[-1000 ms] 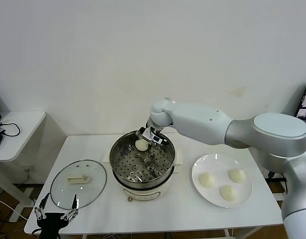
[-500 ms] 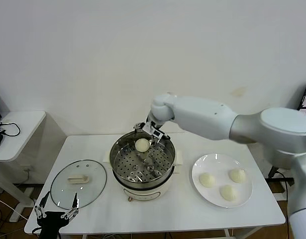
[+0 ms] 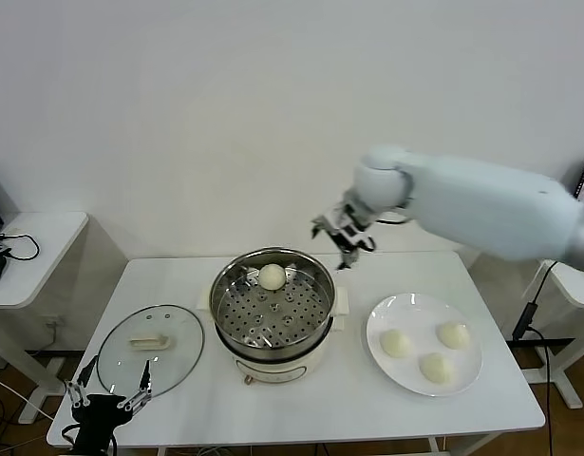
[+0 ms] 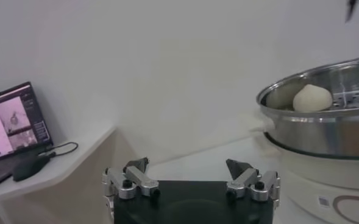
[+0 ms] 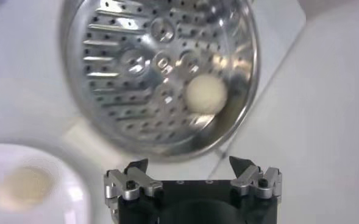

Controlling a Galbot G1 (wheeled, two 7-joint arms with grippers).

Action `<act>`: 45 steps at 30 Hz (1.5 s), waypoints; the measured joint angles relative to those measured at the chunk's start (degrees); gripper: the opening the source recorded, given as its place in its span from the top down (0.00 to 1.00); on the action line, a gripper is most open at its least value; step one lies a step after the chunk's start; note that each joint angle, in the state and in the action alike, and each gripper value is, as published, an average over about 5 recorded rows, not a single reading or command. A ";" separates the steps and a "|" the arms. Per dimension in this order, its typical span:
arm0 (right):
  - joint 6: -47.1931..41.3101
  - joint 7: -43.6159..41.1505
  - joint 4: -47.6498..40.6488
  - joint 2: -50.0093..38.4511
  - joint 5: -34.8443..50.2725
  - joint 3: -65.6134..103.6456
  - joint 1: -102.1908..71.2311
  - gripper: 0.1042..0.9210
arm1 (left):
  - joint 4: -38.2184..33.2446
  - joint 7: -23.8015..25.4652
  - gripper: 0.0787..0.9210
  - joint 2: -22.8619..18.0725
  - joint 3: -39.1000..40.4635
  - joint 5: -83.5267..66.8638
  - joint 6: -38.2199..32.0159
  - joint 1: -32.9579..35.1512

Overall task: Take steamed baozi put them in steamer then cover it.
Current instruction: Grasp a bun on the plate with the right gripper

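From the head view, you see the right hand up in the air behind the steamer, toward the plate side. A second ago it was down inside the steamer at the bun. Now it has lifted away and its fingers are spread apart with nothing in them. One baozi sits in the steamer, near the back rim. It has stayed there since the hand let go. Three more buns lie on the white plate, on the right of the desk. The cover lies flat on the desk, left of the steamer, same as before. Your left hand waits low at the front left edge of the desk, fingers apart, holding nothing. It has moved up only slightly.

From the left wrist view, you see the left hand with its fingers wide apart and empty. The steamer stands off to the side with the bun showing over its rim. A laptop sits on a side table.

From the right wrist view, you look down past the right hand, fingers apart and empty. The steamer is below with the bun on its holey floor, close to the wall. A bit of the plate shows too, with one bun on it.
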 measured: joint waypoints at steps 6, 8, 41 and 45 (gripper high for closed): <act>-2.39 0.62 3.92 -8.66 -2.02 2.67 -6.02 0.12 | 0.76 -0.01 0.12 0.55 0.46 0.03 0.01 -0.30; -2.93 0.98 4.53 -10.55 -2.96 4.11 -8.62 0.12 | 0.91 0.00 0.12 0.48 0.68 0.11 0.02 -0.46; -4.27 4.33 -4.45 -8.09 -14.03 19.84 -37.14 0.12 | 1.63 0.16 0.12 -0.65 -0.22 0.71 0.48 -0.23; -4.28 4.49 -6.26 -6.34 -14.34 20.26 -38.02 0.12 | 1.66 0.16 0.12 -0.72 -0.33 0.71 0.48 -0.23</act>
